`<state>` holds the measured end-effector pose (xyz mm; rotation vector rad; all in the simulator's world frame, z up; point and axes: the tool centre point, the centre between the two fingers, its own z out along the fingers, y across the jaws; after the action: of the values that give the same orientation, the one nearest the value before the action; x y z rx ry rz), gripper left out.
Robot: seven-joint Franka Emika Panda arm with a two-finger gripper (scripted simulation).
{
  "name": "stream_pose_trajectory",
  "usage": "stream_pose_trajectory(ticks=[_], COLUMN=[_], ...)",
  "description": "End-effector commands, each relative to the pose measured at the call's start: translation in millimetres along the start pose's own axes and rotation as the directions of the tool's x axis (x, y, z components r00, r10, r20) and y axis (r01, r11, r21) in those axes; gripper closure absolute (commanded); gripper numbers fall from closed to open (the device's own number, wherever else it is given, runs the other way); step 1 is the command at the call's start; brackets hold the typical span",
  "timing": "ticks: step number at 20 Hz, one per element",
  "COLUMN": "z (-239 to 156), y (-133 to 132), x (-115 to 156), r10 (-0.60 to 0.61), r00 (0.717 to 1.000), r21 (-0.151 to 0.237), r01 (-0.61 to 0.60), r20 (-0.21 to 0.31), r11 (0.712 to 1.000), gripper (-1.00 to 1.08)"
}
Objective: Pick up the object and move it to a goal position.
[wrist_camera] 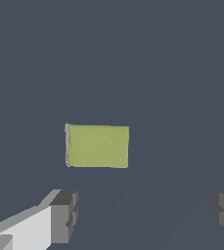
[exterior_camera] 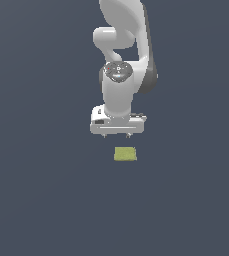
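Observation:
The object, a small flat yellow-green block, lies flat on the dark grey floor. It also shows in the wrist view as a broad rectangle. My white gripper hangs above the floor, just behind the block in the exterior view and not touching it. Its jaws stand wide apart and hold nothing. In the wrist view the two grey fingertips sit far apart, and the block lies beyond them, nearer to one finger than to the other.
The white arm rises behind the gripper. The dark grey floor spreads all around with nothing else in view.

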<state>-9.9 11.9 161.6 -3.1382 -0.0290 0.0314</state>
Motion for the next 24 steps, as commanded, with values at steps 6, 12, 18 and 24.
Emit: stream_pose_trajectory(ticks=[6, 12, 18, 24], z=[2.2, 5.1, 6.0, 10.7], y=[8.8, 21.0, 19.7, 17.8], x=[-1.9, -4.9, -4.4, -3.5], r10=[0.017, 0.042, 0.023, -0.046], r00=[1.000, 0.999, 0.999, 0.999], r21=[0.002, 0.006, 0.005, 0.002], r01=[-0.017, -0.042, -0.023, 0.046], r20=[0.011, 0.026, 0.025, 0.025], r11=[1.000, 0.999, 1.000, 0.999], gripper=[-0.92, -0.92, -0.92, -0.92])
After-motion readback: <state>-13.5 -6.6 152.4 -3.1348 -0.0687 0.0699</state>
